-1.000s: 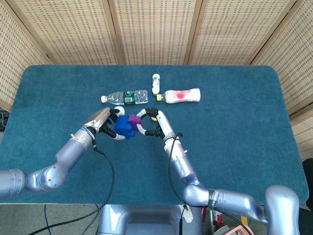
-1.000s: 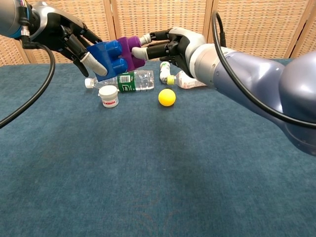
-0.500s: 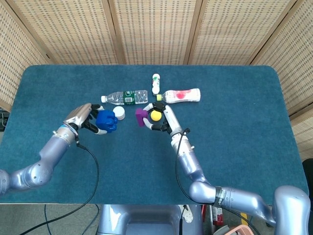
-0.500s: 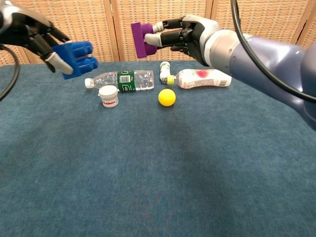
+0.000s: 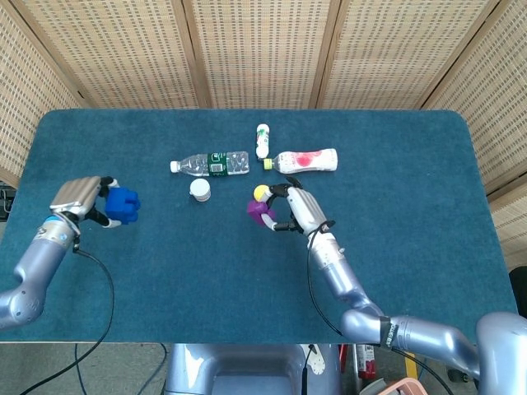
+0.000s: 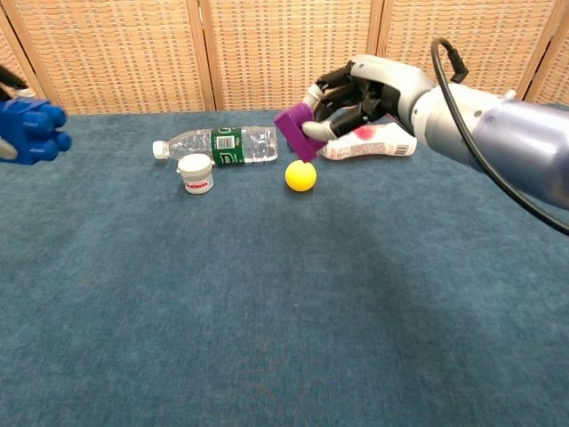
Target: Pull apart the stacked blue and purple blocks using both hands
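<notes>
1. Clearly you have the blocks apart: your left hand (image 5: pixel 81 197) clamps the blue block (image 5: pixel 123 205) near the table's (image 5: pixel 412 247) left edge, and your right hand (image 5: pixel 298 211) clamps the purple block (image 5: pixel 261 211) near mid-table.
2. Both look light, rigid and smooth; judge them slippery, so grip the flat side faces, not the studs.
3. The head view shows both hands whole; the chest view crops the left hand but shows the purple block lifted above the yellow ball (image 6: pixel 300 175).

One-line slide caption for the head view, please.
Blocks separated: left hand holds the blue block, right hand holds the purple block.
</notes>
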